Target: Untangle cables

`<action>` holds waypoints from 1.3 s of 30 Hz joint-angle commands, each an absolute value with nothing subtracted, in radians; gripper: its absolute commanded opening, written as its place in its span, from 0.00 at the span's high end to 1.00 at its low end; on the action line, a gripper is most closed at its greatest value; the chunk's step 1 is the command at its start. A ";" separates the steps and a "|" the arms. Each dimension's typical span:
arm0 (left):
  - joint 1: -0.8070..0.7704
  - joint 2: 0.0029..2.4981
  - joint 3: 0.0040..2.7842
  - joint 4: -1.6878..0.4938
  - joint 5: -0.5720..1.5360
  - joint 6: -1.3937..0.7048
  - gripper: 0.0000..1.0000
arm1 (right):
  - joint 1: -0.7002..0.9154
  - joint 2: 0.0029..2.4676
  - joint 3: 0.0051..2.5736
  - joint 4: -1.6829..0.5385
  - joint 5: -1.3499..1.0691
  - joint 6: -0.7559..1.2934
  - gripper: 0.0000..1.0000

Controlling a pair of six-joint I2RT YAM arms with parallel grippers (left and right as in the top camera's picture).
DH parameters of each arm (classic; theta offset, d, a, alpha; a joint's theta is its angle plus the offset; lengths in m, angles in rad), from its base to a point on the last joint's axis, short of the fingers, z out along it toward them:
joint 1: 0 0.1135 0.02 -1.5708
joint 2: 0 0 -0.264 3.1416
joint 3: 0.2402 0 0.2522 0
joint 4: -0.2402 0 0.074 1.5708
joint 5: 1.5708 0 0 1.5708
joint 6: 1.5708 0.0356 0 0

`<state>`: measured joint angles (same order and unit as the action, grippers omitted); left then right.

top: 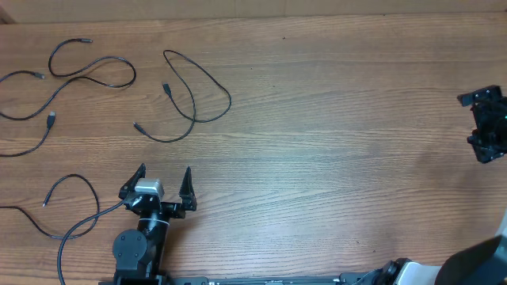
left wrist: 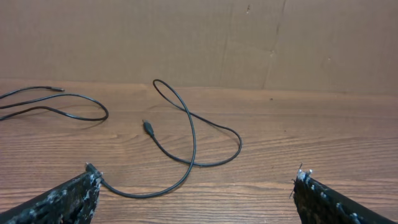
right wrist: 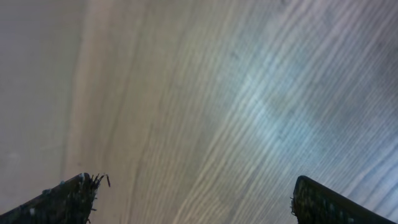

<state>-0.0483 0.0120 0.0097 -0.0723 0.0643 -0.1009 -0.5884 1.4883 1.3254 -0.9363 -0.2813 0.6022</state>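
Several thin black cables lie apart at the table's left. One looped cable lies just beyond my left gripper; in the left wrist view it crosses itself, with one plug free and the other end beside my left finger. A second cable curls at the far left and shows in the left wrist view. A third and a fourth lie nearer the left edge. My left gripper is open and empty. My right gripper hovers at the far right, open and empty.
A thicker black arm cable runs from the left arm's wrist toward the front left. A cardboard wall stands behind the table's far edge. The right wrist view shows only blurred wood grain.
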 commanded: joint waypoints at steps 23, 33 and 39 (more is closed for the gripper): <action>-0.053 0.004 0.004 -0.073 0.071 -0.082 0.01 | -0.236 0.680 0.922 -0.929 -0.279 0.602 0.00; -0.053 0.004 0.005 -0.073 0.071 -0.082 0.01 | -0.172 0.400 0.889 -0.805 -0.279 0.602 0.00; -0.053 0.004 0.004 -0.073 0.071 -0.082 0.00 | -0.172 0.315 0.888 -0.773 -0.279 0.602 0.00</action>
<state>-0.0483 0.0120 0.0097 -0.0719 0.0643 -0.1001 -0.1761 0.3420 0.8928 -0.7937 -0.2840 0.6025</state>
